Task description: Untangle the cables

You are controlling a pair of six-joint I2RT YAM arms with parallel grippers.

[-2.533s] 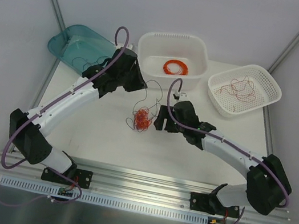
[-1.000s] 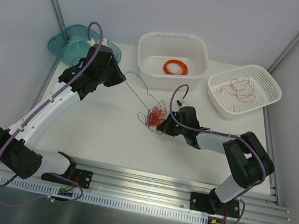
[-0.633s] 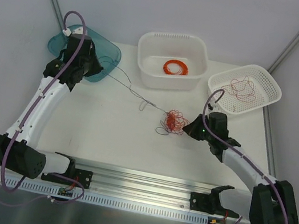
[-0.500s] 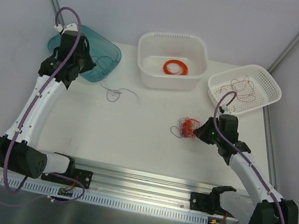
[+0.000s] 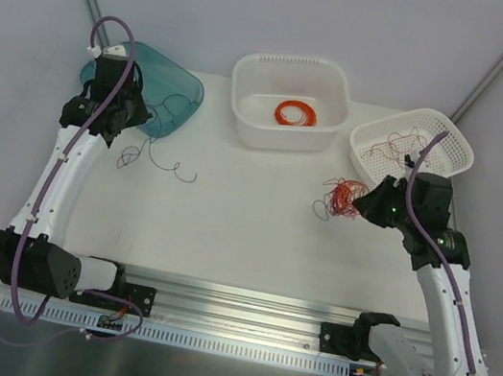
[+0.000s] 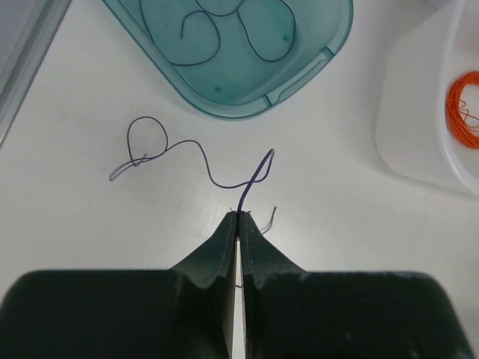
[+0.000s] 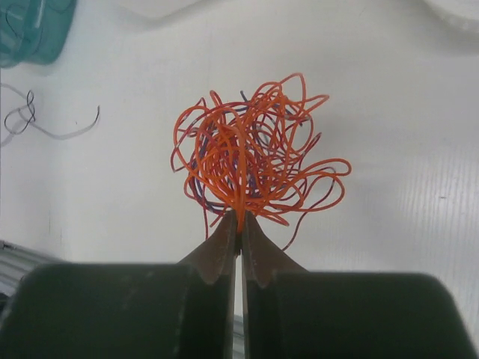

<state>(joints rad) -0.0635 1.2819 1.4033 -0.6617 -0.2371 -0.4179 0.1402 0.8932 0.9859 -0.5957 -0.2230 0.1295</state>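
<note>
– Table point(image 5: 224, 232) from the near edge outward: what is on it?
– Further back than the right gripper, the left gripper point(image 6: 238, 217) has its jaws pressed together on one thin dark wire point(image 6: 196, 144). The wire curls loose over the white top to the left and ends in a small loop.
– And the other arm?
– The right gripper point(image 7: 239, 221) is clamped on the tangled ball point(image 7: 251, 161) of orange-red and darker strands, pinching it at its near edge. From above, the ball sits at the gripper's tip, near the right-hand basket point(image 5: 365, 164) and on that basket's near-left side.
– What lies further back?
– That basket has loose reddish strands point(image 5: 399, 151) in it. The middle basket point(image 5: 247, 75) holds a neat orange coil point(image 5: 295, 113). The teal tub point(image 5: 186, 89) at the far left has dark wires point(image 6: 217, 37) curled on its floor, and the left gripper is just beside it
</note>
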